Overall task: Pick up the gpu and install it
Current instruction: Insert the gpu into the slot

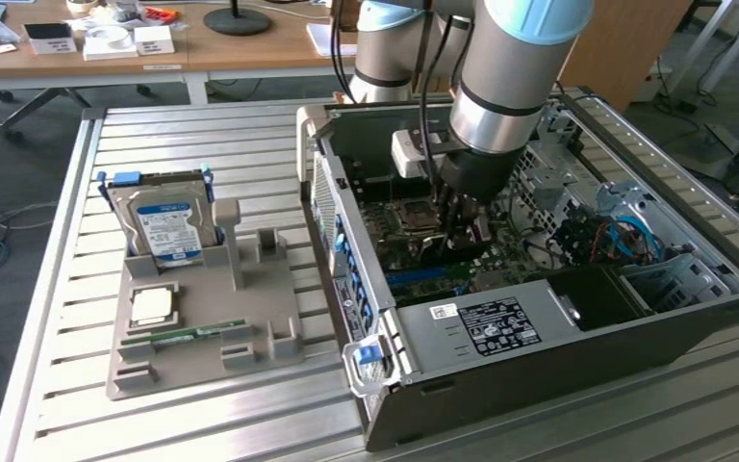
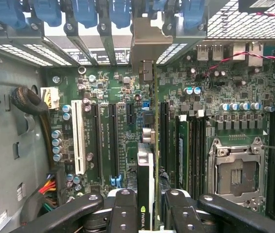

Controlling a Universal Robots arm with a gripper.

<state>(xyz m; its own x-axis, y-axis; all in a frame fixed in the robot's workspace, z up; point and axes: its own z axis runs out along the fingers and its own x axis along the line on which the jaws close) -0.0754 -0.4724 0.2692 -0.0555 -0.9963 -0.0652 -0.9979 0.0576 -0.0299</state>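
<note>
Jaws of the gripper (image 2: 149,198) clamp the gpu (image 2: 145,162), edge-on, its fan face hidden.

Silver arm (image 1: 508,101) with pale-blue joint caps, black cables and black screw-studded claw (image 2: 148,206).

- The case (image 1: 600,371) lies open-side up; the arm (image 1: 511,77) reaches in from above.
- The gpu (image 2: 145,170), clamped edge-on in the gripper (image 2: 149,201), stands between black slots (image 2: 114,141) on the motherboard (image 2: 123,87).
- A power supply (image 1: 498,327) and cables (image 1: 607,236) crowd the case's near end and the exterior view's right.
</note>
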